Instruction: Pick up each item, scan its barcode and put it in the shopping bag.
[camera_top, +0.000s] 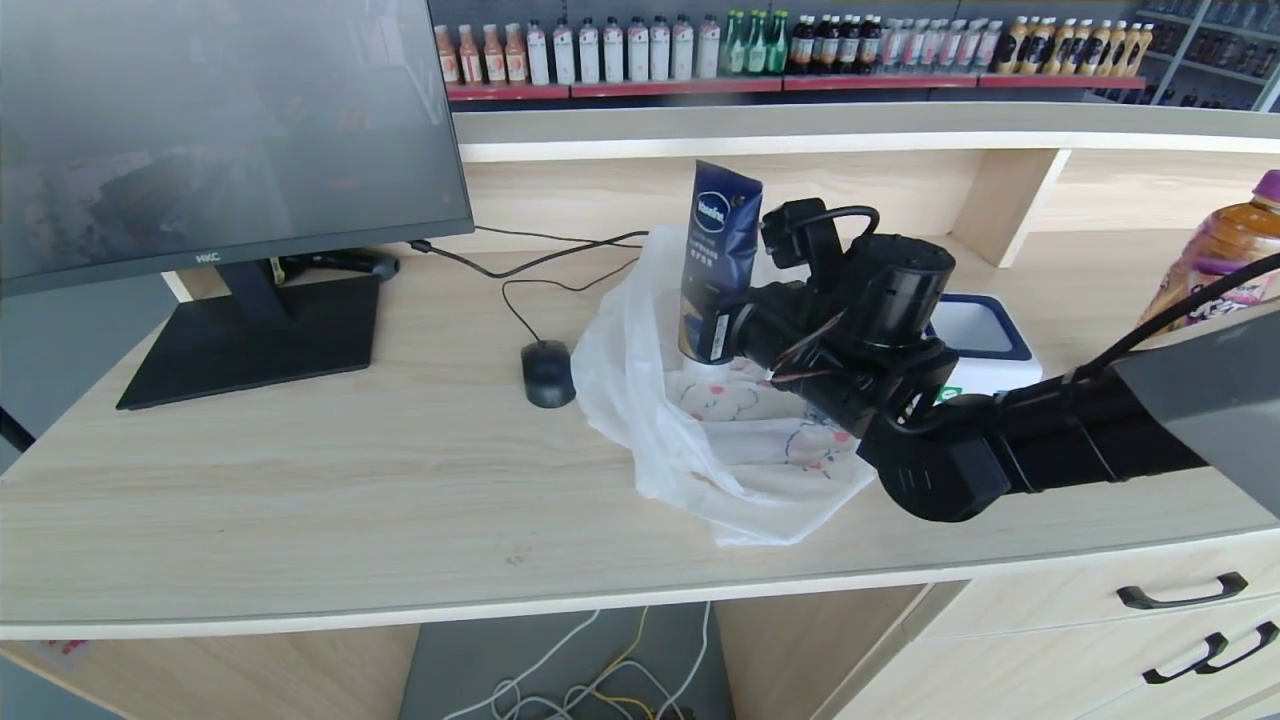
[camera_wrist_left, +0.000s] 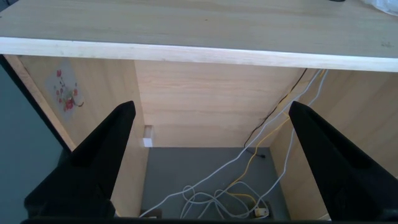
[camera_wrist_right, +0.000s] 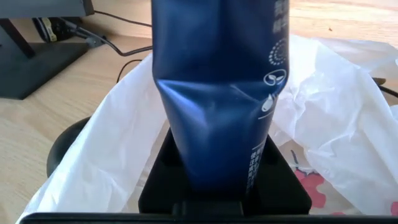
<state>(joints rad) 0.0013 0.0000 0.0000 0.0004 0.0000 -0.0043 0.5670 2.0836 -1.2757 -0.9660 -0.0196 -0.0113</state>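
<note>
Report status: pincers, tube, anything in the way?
Right pincer shut on blue tube, upright over shopping bag. Left pincer open, empty, above and out past counter edge. Mouse close beside bag.

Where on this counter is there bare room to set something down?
The widest bare patch is the front-left counter, bordered by the monitor stand, the mouse, the bag and the front edge. A smaller one lies at the back right, between the scanner and the bottle. The middle is crowded: the right pincer holds the tube over the bag.
</note>
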